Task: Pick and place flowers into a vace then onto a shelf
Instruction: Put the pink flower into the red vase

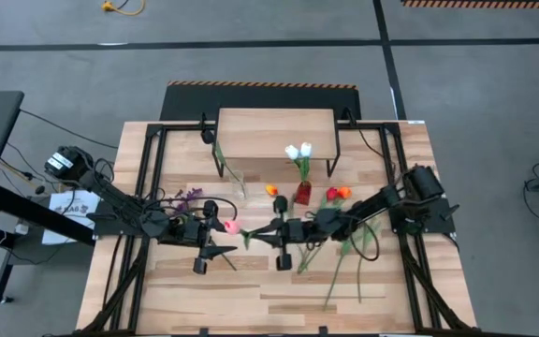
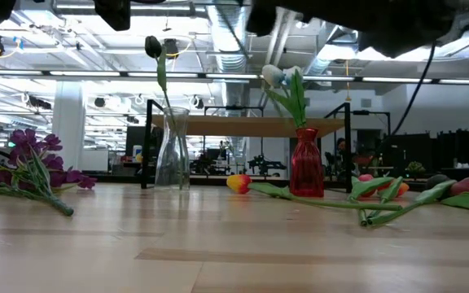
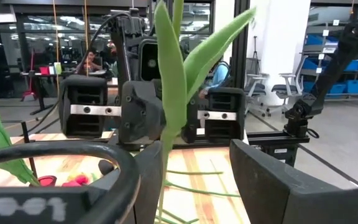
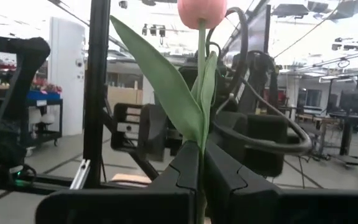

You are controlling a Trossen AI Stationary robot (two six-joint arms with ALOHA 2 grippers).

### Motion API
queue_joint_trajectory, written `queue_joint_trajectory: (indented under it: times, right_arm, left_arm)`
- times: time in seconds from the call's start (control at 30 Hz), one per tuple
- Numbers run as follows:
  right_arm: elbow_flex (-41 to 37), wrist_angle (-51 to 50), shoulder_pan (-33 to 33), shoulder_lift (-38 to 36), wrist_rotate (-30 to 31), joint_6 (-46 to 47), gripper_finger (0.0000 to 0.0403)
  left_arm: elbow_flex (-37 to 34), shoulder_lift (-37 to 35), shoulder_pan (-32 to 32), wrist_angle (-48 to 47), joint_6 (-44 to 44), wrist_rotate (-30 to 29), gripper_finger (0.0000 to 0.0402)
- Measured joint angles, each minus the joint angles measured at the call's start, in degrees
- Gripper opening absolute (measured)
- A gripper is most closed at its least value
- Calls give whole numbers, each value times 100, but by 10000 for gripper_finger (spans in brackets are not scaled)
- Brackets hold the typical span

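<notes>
A pink tulip (image 1: 230, 225) on a green leafy stem is held up between my two grippers, high over the middle of the table. My right gripper (image 4: 201, 155) is shut on its stem; the pink head (image 4: 202, 11) stands above the fingers. My left gripper (image 3: 197, 183) faces it, open, with the stem (image 3: 166, 118) standing between its fingers, close to one. A red vase (image 1: 302, 194) holds white tulips (image 1: 298, 150). A clear glass vase (image 2: 172, 150) holds a dark tulip (image 2: 153, 45). The shelf (image 1: 276, 133) stands behind both. My right gripper pinches the pink tulip's stem (image 4: 201, 146) between its two fingers, below the leaves, coming level from the table's right with the fingers across the stem. The tulip is lifted clear and stands upright. My left gripper: whether its finger (image 3: 148, 180) touches the stem, I cannot tell.
Purple sprigs (image 1: 187, 198) lie left of centre on the table. An orange tulip (image 1: 271, 190) lies beside the red vase; red and orange tulips (image 1: 337, 194) with long stems (image 1: 344, 271) lie under my right arm. Bare wood shows along the near edge.
</notes>
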Motion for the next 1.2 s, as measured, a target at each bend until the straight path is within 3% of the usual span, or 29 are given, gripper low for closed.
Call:
queue_joint_trajectory:
  times: [0.2, 0.77, 0.93, 1.1, 1.2]
  right_arm:
    - [312, -36, -2, 369, 0, 4, 4]
    - [408, -474, -98, 344, 20, 157, 4]
    - [408, -468, -98, 344, 14, 157, 5]
    - [408, -499, -97, 344, -22, 155, 7]
    - [408, -502, -99, 344, -20, 155, 12]
  left_arm:
    - [0, 0, 0, 0, -2, 0, 174]
    - [2, 0, 17, 116, 0, -22, 167]
    - [2, 0, 20, 118, 72, -52, 117]
    - [2, 0, 20, 121, 208, -214, 26]
    - [2, 0, 17, 115, 214, -334, 10]
